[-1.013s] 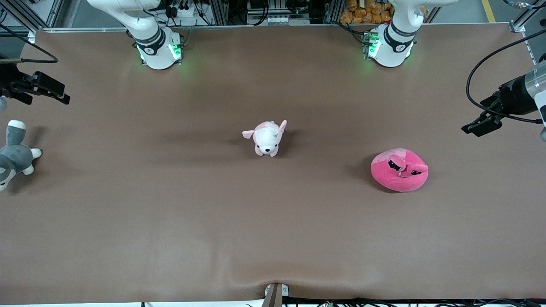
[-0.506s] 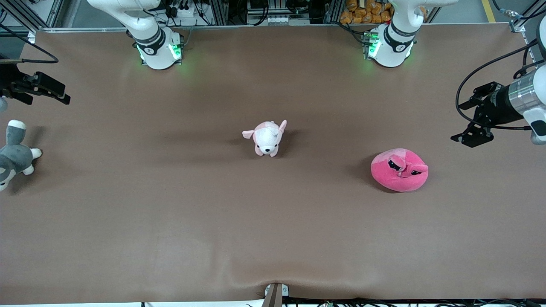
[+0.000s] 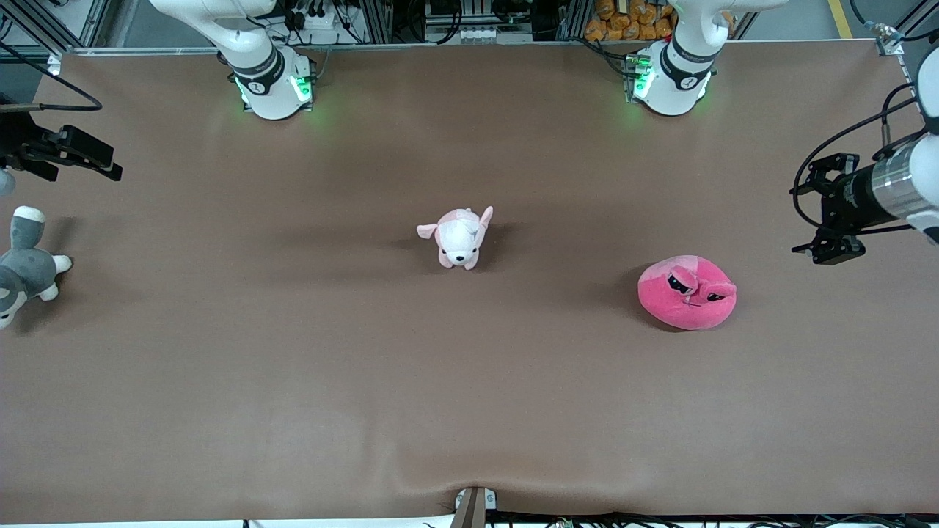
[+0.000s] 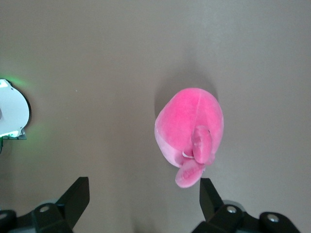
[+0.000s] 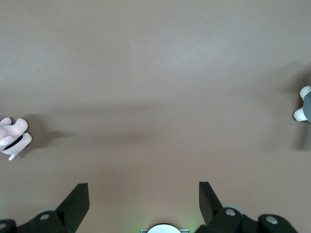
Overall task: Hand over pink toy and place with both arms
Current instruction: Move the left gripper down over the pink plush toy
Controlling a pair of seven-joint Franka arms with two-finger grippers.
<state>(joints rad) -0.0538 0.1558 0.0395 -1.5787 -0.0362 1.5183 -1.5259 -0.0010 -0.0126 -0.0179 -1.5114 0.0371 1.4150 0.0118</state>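
The pink toy (image 3: pixel 687 292), a round hot-pink plush with two stalked dark eyes, lies on the brown table toward the left arm's end. It also shows in the left wrist view (image 4: pixel 190 133). My left gripper (image 3: pixel 816 210) hangs open and empty in the air over the table's end, beside the toy and apart from it. In its own view (image 4: pixel 143 187) the toy sits just ahead of the open jaws, close to one finger. My right gripper (image 3: pixel 88 158) is open and empty at the right arm's end of the table, shown in its own view (image 5: pixel 143 190) over bare table.
A small white and pale pink dog plush (image 3: pixel 459 236) stands at mid-table, and also shows in the right wrist view (image 5: pixel 12 136). A grey and white plush (image 3: pixel 22 268) lies at the right arm's end, below the right gripper. The arm bases (image 3: pixel 273 81) stand along the table's robot edge.
My left gripper has turned at the wrist and shifted over the table's end near the pink toy. The right arm and the plushes have not moved.
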